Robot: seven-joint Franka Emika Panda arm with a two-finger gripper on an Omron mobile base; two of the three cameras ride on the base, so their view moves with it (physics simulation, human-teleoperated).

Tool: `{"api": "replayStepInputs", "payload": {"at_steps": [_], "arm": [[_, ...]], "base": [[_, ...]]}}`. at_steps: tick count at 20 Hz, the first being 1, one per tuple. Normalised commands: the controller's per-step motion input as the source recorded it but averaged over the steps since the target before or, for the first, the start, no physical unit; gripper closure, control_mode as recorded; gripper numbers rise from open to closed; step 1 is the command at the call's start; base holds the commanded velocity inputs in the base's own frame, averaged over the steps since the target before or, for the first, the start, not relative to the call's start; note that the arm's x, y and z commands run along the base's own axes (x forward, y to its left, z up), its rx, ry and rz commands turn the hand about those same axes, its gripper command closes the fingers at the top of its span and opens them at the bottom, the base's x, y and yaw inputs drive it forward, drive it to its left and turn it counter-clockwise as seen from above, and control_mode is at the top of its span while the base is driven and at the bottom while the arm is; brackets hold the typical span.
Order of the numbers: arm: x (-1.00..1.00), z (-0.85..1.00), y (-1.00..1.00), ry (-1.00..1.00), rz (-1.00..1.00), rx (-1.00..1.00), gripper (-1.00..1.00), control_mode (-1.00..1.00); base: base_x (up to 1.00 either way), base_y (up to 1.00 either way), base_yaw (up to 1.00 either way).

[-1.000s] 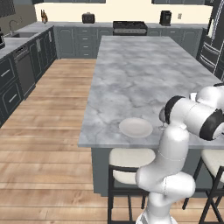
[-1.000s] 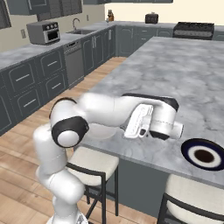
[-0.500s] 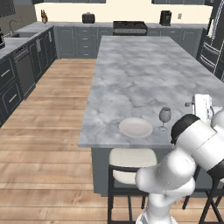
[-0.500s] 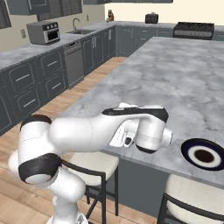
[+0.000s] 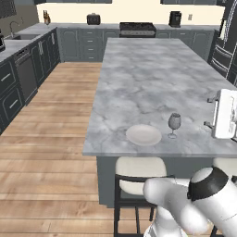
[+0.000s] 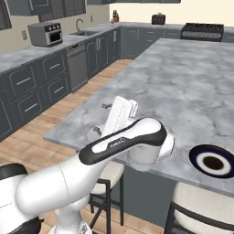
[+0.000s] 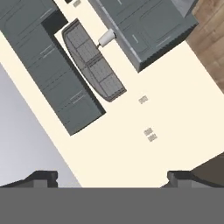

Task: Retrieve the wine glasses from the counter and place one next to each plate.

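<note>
One smoky-grey wine glass stands upright on the marble island, just right of the off-white plate near the front edge. My gripper hangs above the island to the right of the glass, apart from it, pointing left. In the hand view my gripper is open, with nothing but a cream wall and dark cabinets between its tips. The navy plate lies further right along the same edge. The counter with its sink runs along the left wall.
Cushioned stools stand under the island's front edge. A toaster oven sits on the counter, and a stove stands at the back wall. Wooden floor lies between counter and island. My arm crosses the island's front edge.
The arm has swung off the off-white plate, and the hand has moved right and turned toward the left wall. The wine glass, partly hidden earlier, now stands free beside the plate.
</note>
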Motion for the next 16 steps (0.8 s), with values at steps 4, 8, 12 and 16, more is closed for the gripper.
{"api": "replayStepInputs", "payload": {"at_steps": [4,8,12,16], "arm": [[0.14,0.06,0.23,0.00,-0.13,0.00,-1.00,-1.00],[0.03,-0.06,0.84,0.00,-0.04,0.00,-1.00,-1.00],[-0.03,0.04,0.06,-0.01,0.00,0.00,-1.00,1.00],[0.00,0.00,0.00,0.00,0.00,0.00,-1.00,1.00]], "base": [[0.00,0.00,0.00],[0.00,0.00,0.00],[-0.63,0.15,0.00],[-1.00,0.97,0.03]]}}
